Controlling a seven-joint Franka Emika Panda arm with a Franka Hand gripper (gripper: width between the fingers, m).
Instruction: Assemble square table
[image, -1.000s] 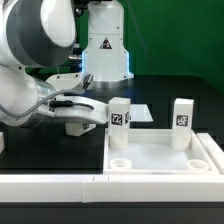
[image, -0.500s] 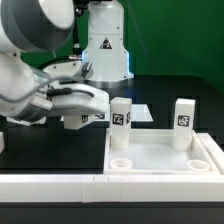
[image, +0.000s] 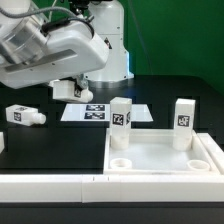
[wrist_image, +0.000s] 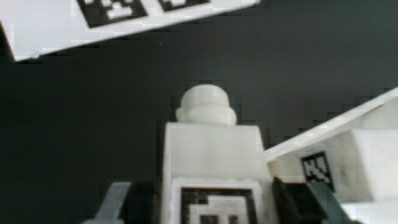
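Lifted hand (wrist_image: 199, 206) clamps leg (wrist_image: 210, 140) between its jaws

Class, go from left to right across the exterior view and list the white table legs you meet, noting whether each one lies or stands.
lying leg → leg held in the jaws → upright leg → second upright leg

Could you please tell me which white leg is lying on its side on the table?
The leg at the exterior view's far left; two others stand upright at the slab's far corners.
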